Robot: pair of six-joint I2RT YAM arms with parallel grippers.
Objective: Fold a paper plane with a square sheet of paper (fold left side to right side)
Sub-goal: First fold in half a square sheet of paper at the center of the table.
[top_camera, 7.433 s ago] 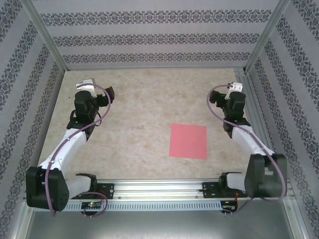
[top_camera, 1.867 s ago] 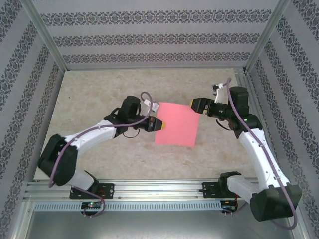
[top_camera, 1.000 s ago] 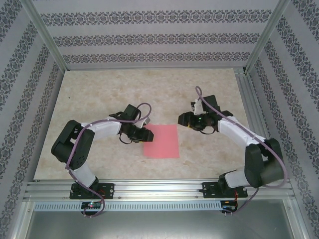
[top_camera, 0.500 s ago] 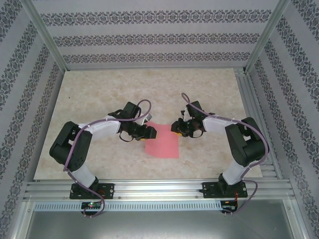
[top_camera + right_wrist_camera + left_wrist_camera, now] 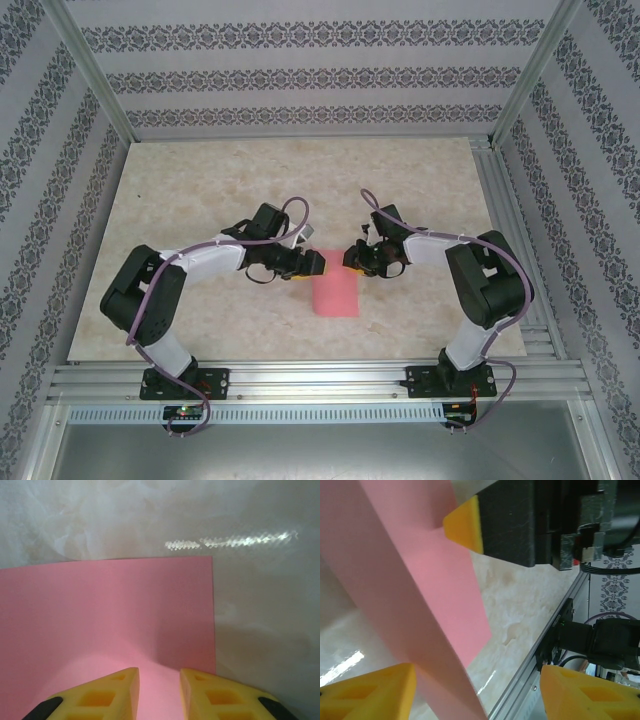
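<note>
The square sheet of paper (image 5: 335, 295) is pinkish-red and looks narrow from above, lying near the table's middle front. Its left part is lifted and slants over toward the right. My left gripper (image 5: 312, 264) is at the sheet's upper left; in the left wrist view the raised paper (image 5: 420, 595) runs beside my left finger (image 5: 370, 692), and the left gripper (image 5: 477, 672) stands wide open. My right gripper (image 5: 352, 262) is at the sheet's upper right. Its fingers (image 5: 100, 695) hover over the paper (image 5: 100, 605) with a narrow gap, the right gripper (image 5: 159, 672) open on nothing.
The marble-patterned table (image 5: 200, 180) is bare at the back and left. An aluminium rail (image 5: 320, 378) runs along the near edge, and patterned walls (image 5: 300, 80) enclose the space. The right gripper's yellow fingertip (image 5: 465, 525) and black body loom in the left wrist view.
The sheet's left edge has swung rightward, so it looks narrower from above. My left gripper followed to the right and is reopening its jaws. My right gripper narrowed and stayed at the upper right corner.
</note>
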